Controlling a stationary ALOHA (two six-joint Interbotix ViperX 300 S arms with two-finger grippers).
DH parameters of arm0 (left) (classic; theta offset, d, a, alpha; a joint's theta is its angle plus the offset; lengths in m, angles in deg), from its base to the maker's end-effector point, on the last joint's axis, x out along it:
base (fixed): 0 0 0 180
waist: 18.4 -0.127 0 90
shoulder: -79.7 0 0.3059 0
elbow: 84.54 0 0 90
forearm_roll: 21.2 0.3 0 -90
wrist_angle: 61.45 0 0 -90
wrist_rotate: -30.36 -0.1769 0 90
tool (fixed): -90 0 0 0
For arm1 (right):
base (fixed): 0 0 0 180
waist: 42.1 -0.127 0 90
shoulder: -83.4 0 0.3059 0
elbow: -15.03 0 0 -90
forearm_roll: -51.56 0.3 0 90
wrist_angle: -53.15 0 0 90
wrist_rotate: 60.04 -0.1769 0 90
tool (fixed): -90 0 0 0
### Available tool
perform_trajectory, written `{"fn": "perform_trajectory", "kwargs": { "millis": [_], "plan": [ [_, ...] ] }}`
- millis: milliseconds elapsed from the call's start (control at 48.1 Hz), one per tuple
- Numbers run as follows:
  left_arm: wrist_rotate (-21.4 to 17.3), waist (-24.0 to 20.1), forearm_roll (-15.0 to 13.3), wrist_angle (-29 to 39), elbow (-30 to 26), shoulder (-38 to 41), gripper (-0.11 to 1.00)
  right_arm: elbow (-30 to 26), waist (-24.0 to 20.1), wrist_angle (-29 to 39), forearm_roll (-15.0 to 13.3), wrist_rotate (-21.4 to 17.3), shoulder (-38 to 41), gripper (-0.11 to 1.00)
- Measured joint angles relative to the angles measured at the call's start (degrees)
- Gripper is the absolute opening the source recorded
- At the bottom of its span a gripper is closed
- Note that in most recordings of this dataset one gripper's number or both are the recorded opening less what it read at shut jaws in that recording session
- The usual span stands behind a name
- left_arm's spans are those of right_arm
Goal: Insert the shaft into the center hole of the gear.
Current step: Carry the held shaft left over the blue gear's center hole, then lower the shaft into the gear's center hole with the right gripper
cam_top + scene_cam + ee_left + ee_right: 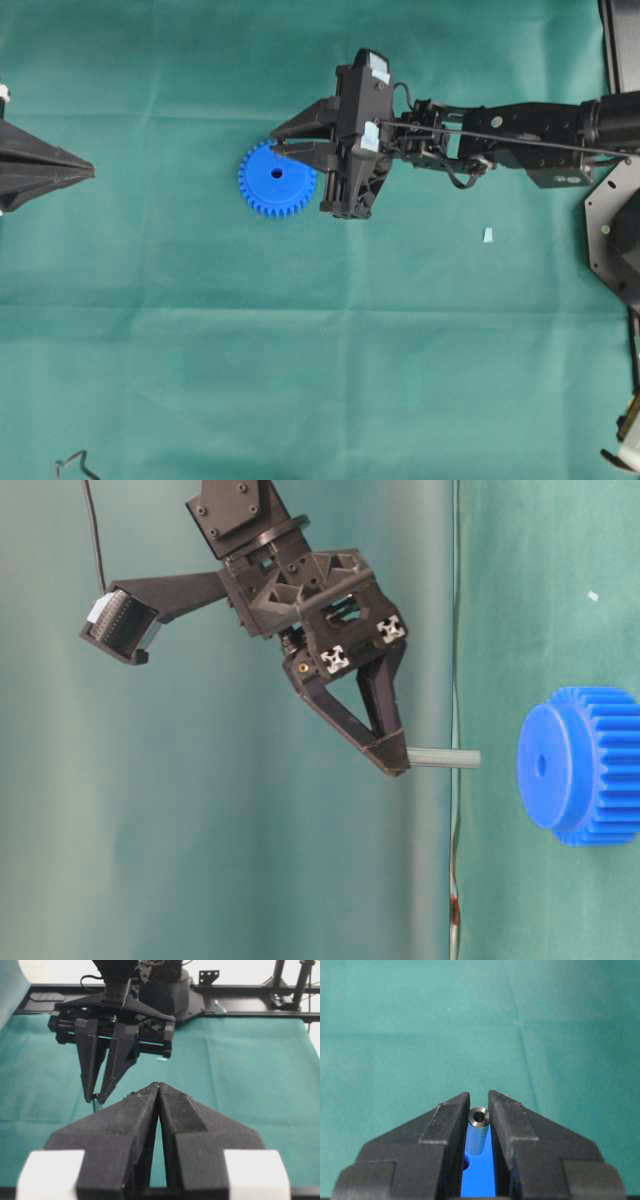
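The blue gear lies flat on the green cloth, its center hole open. My right gripper hangs over the gear's far edge, shut on the shaft. In the table-level view the shaft sticks out of the gripper toward the gear, roughly in line with the hole, with a gap between them. In the right wrist view the shaft sits between the fingers over the blue gear face. My left gripper is shut and empty at the far left.
A pale light-blue scrap lies on the cloth right of the gear. A bent wire piece lies at the bottom left. The right arm stretches in from the right edge.
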Motion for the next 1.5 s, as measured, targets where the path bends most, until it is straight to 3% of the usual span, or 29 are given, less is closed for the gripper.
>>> {"fn": "perform_trajectory", "kwargs": {
  "millis": [437,1497],
  "plan": [
    [0.0,-0.1,0.1,0.0,0.0,0.0,0.0,-0.4,-0.5,-4.1,0.3,-0.6,5.6,0.15],
    [0.0,-0.1,0.1,0.0,0.0,-0.1,0.0,-1.0,-1.4,-6.3,1.1,-1.0,6.8,0.15]
  ]
}}
